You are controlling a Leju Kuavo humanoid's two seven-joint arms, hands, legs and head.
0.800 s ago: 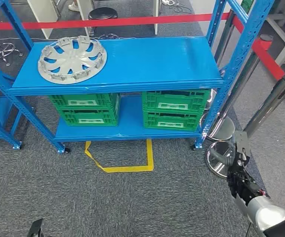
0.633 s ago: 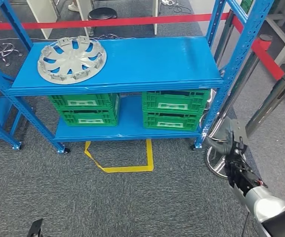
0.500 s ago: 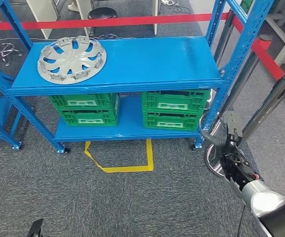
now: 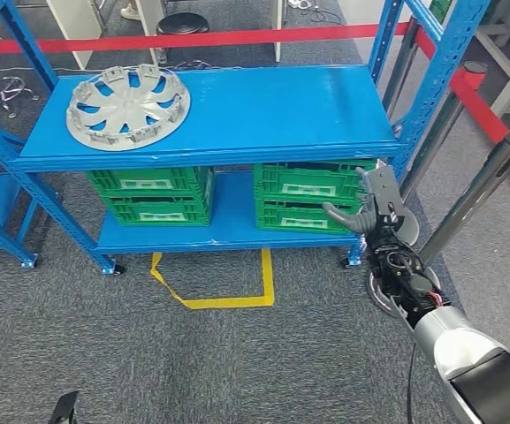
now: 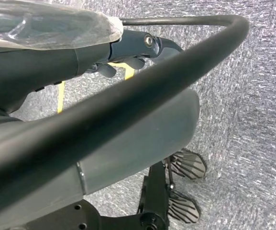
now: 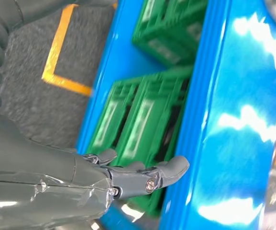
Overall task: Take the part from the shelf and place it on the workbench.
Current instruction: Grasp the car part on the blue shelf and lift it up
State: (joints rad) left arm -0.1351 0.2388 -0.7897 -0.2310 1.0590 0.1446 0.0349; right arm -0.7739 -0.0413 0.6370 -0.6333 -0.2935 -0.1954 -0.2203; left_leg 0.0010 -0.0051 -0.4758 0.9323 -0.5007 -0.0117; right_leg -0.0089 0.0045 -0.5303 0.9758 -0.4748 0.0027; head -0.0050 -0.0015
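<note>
My right hand (image 4: 377, 205) empty, fingers apart, raised at shelf (image 4: 292, 106) right end, level with green crates (image 4: 305, 196). Wheel cover (image 4: 128, 104) lies flat on shelf top, far left end, well apart. Left hand: state unclear.

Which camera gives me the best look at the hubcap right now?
Head view: the whole hubcap lies flat on the top shelf, at its left end. In the right wrist view a grey sliver at the corner may be it; I cannot tell.
</note>
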